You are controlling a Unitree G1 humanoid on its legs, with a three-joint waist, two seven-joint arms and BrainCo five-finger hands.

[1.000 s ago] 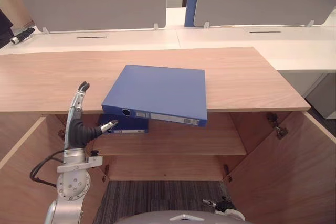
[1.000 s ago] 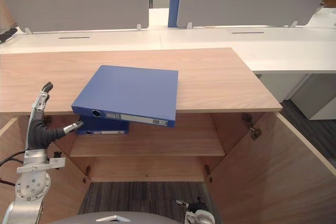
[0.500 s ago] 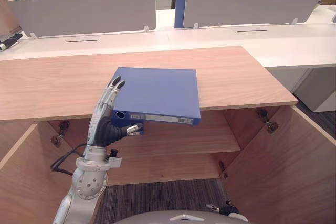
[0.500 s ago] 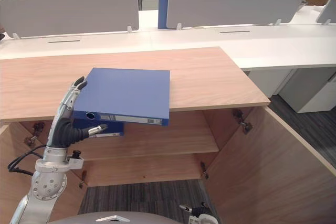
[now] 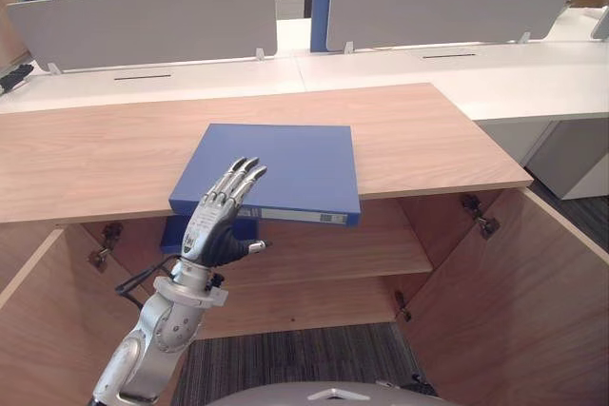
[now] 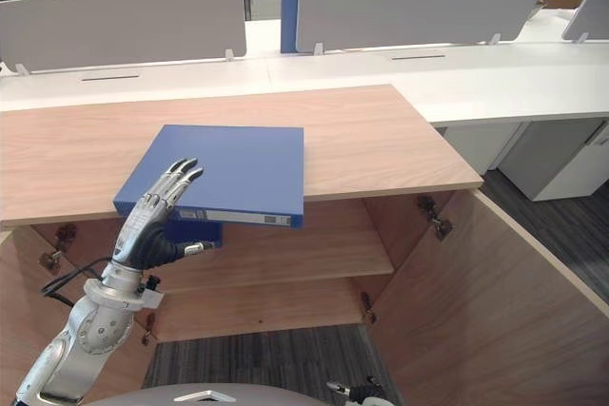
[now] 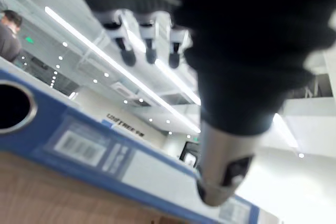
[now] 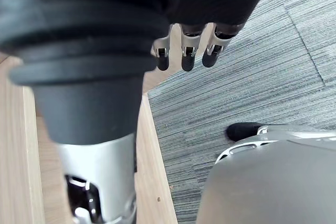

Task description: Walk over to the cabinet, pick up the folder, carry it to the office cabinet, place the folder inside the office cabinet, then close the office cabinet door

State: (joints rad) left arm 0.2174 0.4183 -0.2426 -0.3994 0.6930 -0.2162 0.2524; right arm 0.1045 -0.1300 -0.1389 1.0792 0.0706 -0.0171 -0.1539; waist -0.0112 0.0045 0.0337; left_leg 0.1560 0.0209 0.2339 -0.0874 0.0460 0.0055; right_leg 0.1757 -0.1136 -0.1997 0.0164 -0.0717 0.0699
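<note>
Blue folder [image 5: 281,164] flat on cabinet top [image 5: 428,140], spine overhanging front edge; left hand [image 5: 217,225] at folder's near-left corner, fingers straight, grasping nothing; right hand [image 8: 185,51] well below folder, relaxed, empty

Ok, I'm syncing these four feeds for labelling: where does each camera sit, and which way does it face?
Left eye view: on the head, looking down at the cabinet top and blue folder; the left hand shows, raised.
Right eye view: beside it, same scene and hand.
Left wrist view: along the left hand's straight fingers at the folder's spine, shared with both eyes.
Right wrist view: down past the right hand at carpet.
</note>
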